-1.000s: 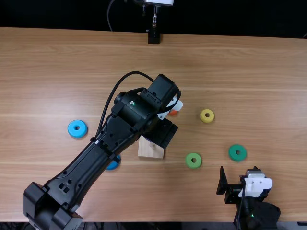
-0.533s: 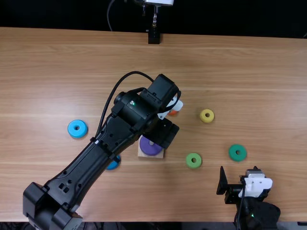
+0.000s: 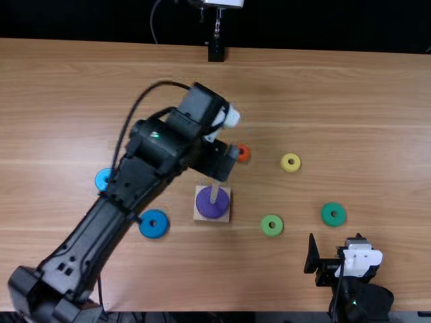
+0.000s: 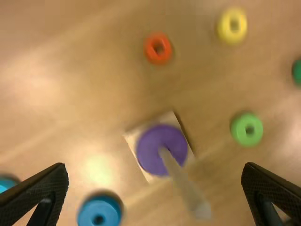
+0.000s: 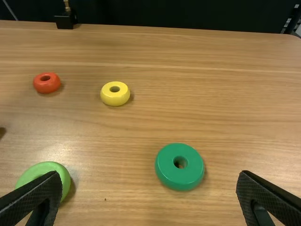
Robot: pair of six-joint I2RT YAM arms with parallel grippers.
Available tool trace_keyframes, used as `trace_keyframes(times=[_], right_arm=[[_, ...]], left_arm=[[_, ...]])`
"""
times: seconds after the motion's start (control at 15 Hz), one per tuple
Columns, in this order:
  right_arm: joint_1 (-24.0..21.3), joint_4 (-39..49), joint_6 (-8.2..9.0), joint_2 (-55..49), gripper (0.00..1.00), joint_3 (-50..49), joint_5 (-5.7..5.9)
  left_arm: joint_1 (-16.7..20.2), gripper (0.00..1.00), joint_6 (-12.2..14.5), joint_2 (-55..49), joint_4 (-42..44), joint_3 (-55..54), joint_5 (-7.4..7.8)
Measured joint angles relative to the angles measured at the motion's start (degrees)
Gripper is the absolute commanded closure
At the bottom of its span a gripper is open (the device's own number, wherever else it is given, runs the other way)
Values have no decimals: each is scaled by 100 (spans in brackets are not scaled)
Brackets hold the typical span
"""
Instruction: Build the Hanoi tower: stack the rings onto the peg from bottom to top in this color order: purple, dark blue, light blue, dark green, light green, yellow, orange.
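Top view: purple ring around the peg, on the square base. Just left, dark blue ring; farther left, light blue ring. Rightward, light green ring, then dark green ring. On the far side, orange ring, yellow ring. Left gripper, above and beyond the base, and right gripper, near right: both spread, empty.

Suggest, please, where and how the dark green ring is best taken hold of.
I'd grip the dark green ring by opposite sides of its outer wall, coming straight down from above: it lies flat, hole up, thick and round, with no other ring touching it.
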Motion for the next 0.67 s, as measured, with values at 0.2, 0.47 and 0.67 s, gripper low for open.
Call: trace_keyframes(times=[0.2,0.47,0.67], right_arm=[[0,0,0,0,0,0,0],[0,0,0,0,0,0,0],[0,-2,0,0,0,0,-2]], left_arm=[[518,0,-2,-800,901,-205,-9],[1047,0,-4,-1379,1023,-1093,33],[1484,0,-2,-1799,966,-1851,39]])
